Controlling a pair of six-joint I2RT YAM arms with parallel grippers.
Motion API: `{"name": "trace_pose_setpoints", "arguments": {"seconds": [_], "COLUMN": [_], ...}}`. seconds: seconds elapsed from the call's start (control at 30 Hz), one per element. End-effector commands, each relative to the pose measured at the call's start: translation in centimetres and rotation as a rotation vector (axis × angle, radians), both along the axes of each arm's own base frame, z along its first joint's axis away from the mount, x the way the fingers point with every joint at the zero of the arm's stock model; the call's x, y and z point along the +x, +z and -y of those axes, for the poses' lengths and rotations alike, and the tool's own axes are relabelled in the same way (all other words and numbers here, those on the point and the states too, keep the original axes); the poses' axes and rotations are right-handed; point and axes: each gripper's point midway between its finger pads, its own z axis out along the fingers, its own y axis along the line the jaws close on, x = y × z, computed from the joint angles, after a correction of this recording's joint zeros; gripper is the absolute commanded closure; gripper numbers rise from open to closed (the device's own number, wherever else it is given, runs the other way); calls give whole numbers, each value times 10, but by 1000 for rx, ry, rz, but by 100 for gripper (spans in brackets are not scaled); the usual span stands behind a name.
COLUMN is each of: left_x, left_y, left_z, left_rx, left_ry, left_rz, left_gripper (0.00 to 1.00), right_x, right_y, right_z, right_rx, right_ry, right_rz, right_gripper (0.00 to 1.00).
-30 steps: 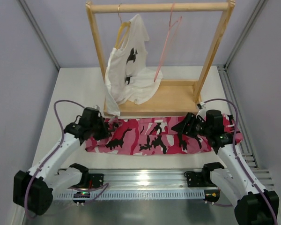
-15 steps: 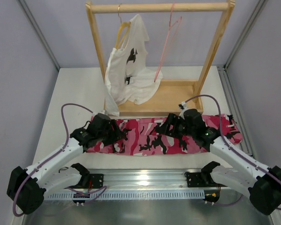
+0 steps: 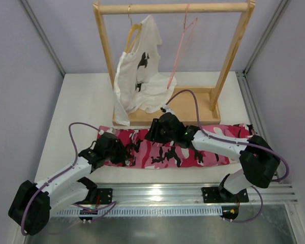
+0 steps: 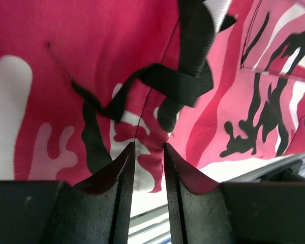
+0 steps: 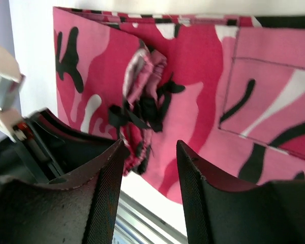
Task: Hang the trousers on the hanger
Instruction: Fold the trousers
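Basically nothing's done yet. The trousers (image 3: 162, 155) lie flat on the surface (image 3: 81, 101) in front of the rack (image 3: 173, 7), and the hanger (image 3: 180, 51) hangs bare on the rail, well apart from them. The left pincer (image 4: 148, 147) sits low over the cloth, jaws a crack apart, nothing pinched. The right pincer (image 5: 150, 145) hovers over a bunched bit, jaws wide and empty. I'd say grabbing, lifting and draping are all left.

The trousers (image 3: 168, 155) are matt woven cloth, the rack (image 3: 173, 8) pale smooth wood, the hanger (image 3: 178, 56) thin wire
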Motion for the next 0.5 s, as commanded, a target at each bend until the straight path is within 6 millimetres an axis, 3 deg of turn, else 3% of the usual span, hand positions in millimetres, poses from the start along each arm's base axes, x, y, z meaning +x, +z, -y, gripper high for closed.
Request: {"name": "trace_pose_setpoints", "arguments": {"seconds": [0.0,0.1,0.17,0.2,0.23,0.33,0.37,0.4,0.47], "left_x": [7,-3,2,-5,0,2,6,5,9], "left_y": [20,25,46,42,61,67,78,77,82], "left_z": [23,18,11,1,-1,-25,-31,-36,-44], "left_rx": [-126,-122,-115,-71,-75,32,53,75,123], "left_ry": [-61,-71,-38,-20,-2,71,92,98,103], "left_rz": [68,63,119,90,135,144,175,168,192], "left_gripper": [71,62,53,50,48,47,46,40,37], "right_x": [22,17,12,11,10,5,2,0,-3], "right_y": [43,59,57,59,63,50,40,30,3], "right_z": [-33,-59,-72,-78,-87,-103,-106,-107,-106], "right_rx": [79,80,81,94,124,174,173,173,133], "right_ry": [34,113,140,149,164,198,205,210,215], "right_rz": [103,128,141,147,148,117,101,91,45], "right_gripper": [52,53,54,55,56,57,57,57,57]}}
